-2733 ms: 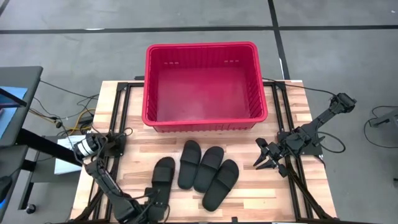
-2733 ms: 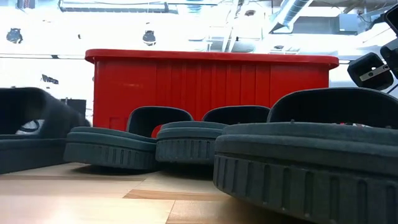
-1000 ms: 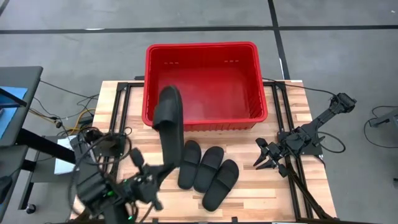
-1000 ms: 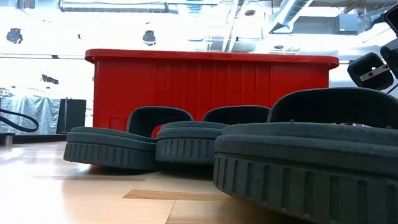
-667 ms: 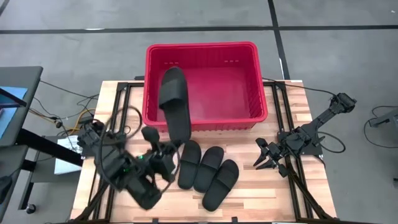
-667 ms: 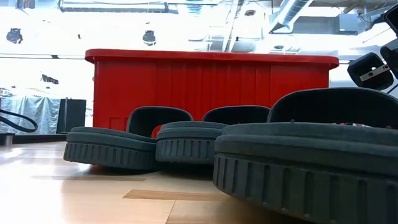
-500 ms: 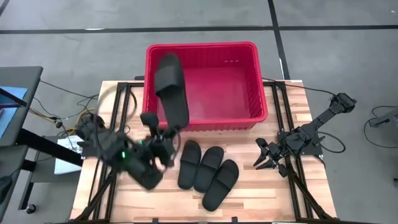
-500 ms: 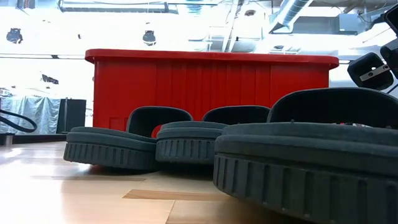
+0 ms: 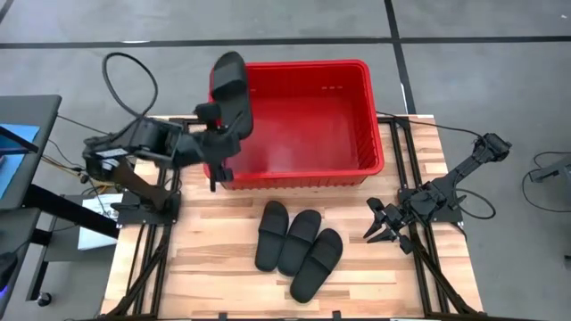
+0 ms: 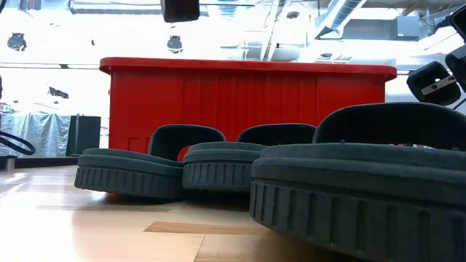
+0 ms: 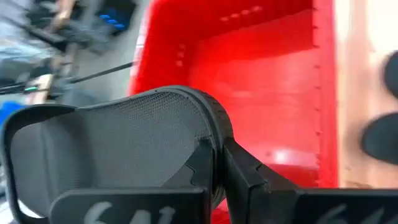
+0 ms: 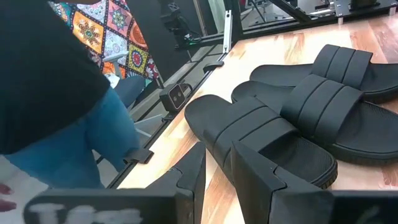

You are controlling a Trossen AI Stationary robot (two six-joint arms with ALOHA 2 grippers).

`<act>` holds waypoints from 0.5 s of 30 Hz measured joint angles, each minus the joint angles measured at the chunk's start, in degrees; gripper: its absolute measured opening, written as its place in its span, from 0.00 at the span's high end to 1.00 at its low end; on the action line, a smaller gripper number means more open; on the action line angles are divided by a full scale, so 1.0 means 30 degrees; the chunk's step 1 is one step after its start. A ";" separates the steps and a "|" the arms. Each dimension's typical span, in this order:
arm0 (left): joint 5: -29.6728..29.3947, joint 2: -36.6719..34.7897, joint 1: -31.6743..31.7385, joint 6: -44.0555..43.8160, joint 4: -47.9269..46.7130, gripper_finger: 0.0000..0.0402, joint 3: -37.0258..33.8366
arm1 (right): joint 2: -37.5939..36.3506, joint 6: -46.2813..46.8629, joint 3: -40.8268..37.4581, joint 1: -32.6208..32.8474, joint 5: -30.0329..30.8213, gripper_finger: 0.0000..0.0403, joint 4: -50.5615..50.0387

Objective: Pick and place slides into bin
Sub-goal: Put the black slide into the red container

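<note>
My left gripper (image 9: 221, 134) is shut on one black slide (image 9: 228, 85) and holds it high over the left rim of the red bin (image 9: 294, 65). In the left wrist view the slide's (image 11: 124, 143) footbed and strap show above the bin's floor (image 11: 267, 93). Three more black slides (image 9: 301, 242) lie sole down, side by side, on the wooden table in front of the bin. My right gripper (image 9: 373, 223) is open and empty at the table's right side, with the three slides (image 12: 298, 118) just ahead of its fingers. My left gripper pinches the slide's sole at the rim (image 11: 211, 134) of the end away from the strap, between its two fingers. The slide is lifted clear and sticks out past the fingers toward the table's far edge, strap end farthest, above the bin's left wall.
Black frame rails run along both sides of the table (image 9: 205, 259). Cables loop off the left arm's base (image 9: 125, 71). A person in blue trousers (image 12: 74, 130) stands beyond the table's near left side. Bare wood lies left of the three slides.
My left gripper has swung up and toward the table's far edge with the slide, from the near left of the table to the bin's left rim. The slide has stayed in the hold, lifted clear, and now hangs over the bin's left wall. The other three slides have not moved.
</note>
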 joint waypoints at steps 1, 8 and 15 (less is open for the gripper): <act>0.0983 -0.0655 0.0637 0.0734 0.1259 1.00 -0.1206 | 0.0000 -0.0003 0.0000 0.0000 -0.0003 0.83 0.0004; 0.5878 -0.4413 0.5077 0.4389 0.8810 1.00 -0.8885 | 0.0000 -0.0003 0.0004 0.0000 -0.0004 0.83 0.0004; 0.9222 -0.4940 0.8494 0.5648 1.0727 1.00 -1.2953 | 0.0000 -0.0001 0.0000 0.0000 -0.0005 0.83 0.0004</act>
